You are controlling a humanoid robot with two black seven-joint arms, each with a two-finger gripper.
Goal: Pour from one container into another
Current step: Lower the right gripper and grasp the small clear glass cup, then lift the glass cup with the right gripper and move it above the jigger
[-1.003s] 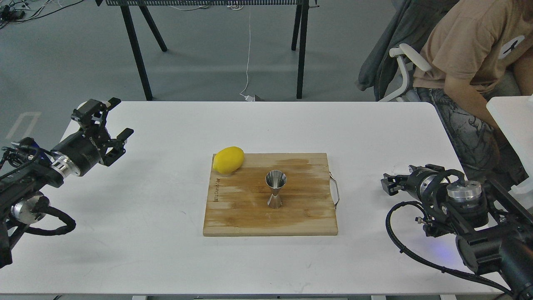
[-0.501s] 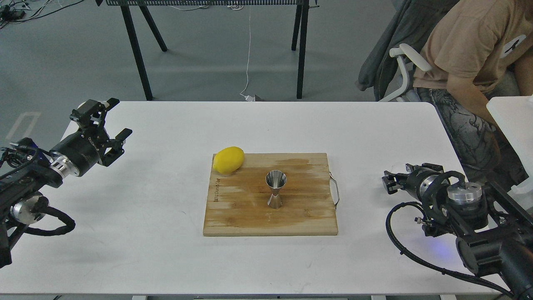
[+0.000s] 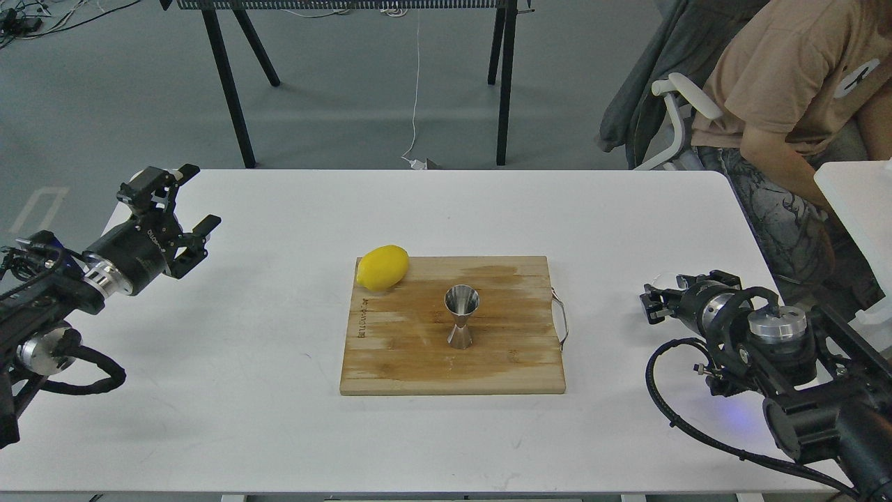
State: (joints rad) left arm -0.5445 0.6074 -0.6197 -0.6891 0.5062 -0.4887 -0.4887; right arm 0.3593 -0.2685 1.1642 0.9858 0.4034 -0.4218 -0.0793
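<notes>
Steel jigger (image 3: 461, 325) upright on cutting board (image 3: 418, 362) near lemon (image 3: 382, 267); glass cup (image 3: 665, 282) between right gripper's fingers, jaw state indiscernible; left gripper (image 3: 182, 202) jaws apart, empty.

Bright, even light; sharp focus

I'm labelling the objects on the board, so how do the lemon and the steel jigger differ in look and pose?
The lemon is matte yellow and rounded; the jigger is shiny steel, hourglass-shaped with a narrow waist. The lemon lies on its side, overhanging the far left corner of the cutting board; the jigger stands upright, open mouth up, near the board's middle. Both rest untouched on the board, apart from each other.
</notes>
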